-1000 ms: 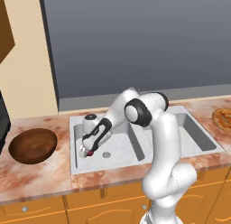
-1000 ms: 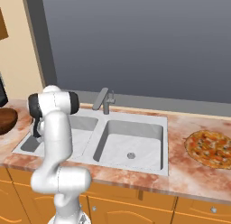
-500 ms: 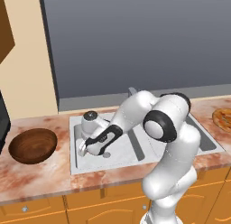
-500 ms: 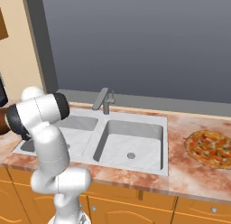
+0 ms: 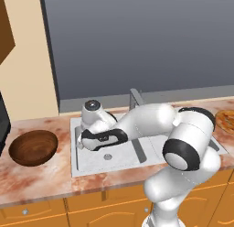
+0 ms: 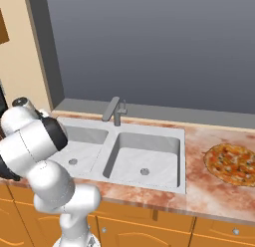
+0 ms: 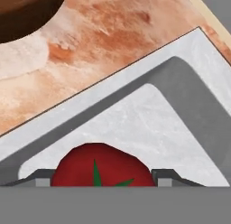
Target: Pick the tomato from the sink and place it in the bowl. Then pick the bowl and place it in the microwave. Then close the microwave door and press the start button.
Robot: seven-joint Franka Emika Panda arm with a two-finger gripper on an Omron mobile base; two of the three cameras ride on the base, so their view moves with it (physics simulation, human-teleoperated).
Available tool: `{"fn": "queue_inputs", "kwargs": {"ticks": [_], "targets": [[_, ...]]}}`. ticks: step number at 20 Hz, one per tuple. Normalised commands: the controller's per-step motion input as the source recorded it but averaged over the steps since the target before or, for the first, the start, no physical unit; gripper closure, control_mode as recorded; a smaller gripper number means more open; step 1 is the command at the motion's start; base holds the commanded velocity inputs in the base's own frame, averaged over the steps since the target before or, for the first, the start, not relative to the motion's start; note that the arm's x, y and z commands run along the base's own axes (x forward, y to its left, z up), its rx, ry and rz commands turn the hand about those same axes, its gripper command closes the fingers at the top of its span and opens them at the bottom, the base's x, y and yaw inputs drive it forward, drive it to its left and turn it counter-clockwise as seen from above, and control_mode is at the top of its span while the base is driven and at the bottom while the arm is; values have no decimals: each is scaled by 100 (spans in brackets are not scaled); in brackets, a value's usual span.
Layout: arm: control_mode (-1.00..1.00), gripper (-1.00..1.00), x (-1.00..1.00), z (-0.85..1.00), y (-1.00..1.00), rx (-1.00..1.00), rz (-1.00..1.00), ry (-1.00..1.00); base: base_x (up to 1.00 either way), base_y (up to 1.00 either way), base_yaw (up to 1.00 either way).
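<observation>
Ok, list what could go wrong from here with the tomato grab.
1. The small glossy red tomato sits between the two dark fingers, already clamped; being round and slick, it may squirt out as they rise.
2. It is held up near the wall of the pale marbled sink, so a finger might hit the wall.
3. The wide dark brown wooden bowl stands on the counter beyond the rim; a low carry could clip that rim.

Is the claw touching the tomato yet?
Yes. In the hand view the tomato sits clamped between the claw tips.
</observation>
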Motion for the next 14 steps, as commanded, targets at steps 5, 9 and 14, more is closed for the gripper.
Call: {"fn": "queue_inputs", "kwargs": {"ticks": [5, 9, 14], "targets": [[-100, 100, -4, 92, 75, 6, 0, 7, 0, 0, 0], [-100, 100, -4, 22, 100, 0, 4, 6, 0, 0, 0], [-100, 100, 0, 7, 98, 0, 0, 4, 0, 0, 0]]}}
